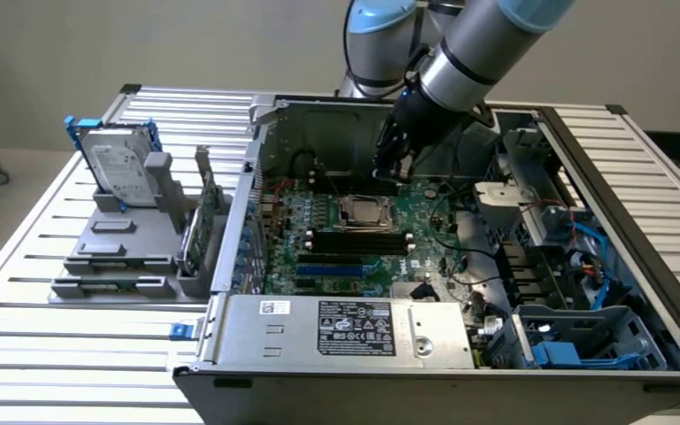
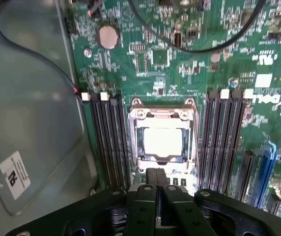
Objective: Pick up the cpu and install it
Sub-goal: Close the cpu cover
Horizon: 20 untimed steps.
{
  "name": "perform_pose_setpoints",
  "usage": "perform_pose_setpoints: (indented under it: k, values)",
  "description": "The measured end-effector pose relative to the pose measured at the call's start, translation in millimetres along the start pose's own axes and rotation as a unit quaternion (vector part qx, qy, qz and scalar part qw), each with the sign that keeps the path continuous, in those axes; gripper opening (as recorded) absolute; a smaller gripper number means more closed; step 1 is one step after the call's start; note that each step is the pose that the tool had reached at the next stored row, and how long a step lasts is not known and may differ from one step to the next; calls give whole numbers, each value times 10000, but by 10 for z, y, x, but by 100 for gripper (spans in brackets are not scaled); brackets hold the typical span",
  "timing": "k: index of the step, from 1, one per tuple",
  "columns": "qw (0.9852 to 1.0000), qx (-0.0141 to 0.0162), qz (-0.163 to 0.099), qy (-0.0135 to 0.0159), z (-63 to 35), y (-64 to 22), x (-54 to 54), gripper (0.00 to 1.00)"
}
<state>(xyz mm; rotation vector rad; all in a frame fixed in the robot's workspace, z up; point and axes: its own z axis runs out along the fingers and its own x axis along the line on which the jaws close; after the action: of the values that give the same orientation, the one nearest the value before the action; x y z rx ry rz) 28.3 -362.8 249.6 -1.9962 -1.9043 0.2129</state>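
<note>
At the near edge of the open grey metal computer case (image 1: 435, 397) lies a silver power-supply box with a black label (image 1: 356, 328). Behind it, about the middle of the green motherboard (image 2: 126, 64), the cpu (image 2: 162, 141), a small flat square chip with a pale silvery top, sits flat inside the dark metal-framed socket (image 2: 133, 147), between banks of black memory slots (image 2: 106, 142). The black gripper (image 2: 156, 173) hangs above the socket's edge, its two fingers pressed together with nothing between them.
</note>
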Motion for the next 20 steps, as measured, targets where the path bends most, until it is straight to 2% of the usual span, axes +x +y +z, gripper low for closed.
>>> perform_pose_setpoints:
  k: [2,4,14,20]
  values:
    - [10000,28,5,-1,30,-47,-6,11]
    - [10000,42,7,-1,64,-83,-12,11]
    - [10000,44,9,-10,268,-208,-47,11]
    - [10000,39,37,-83,350,-235,-61,11]
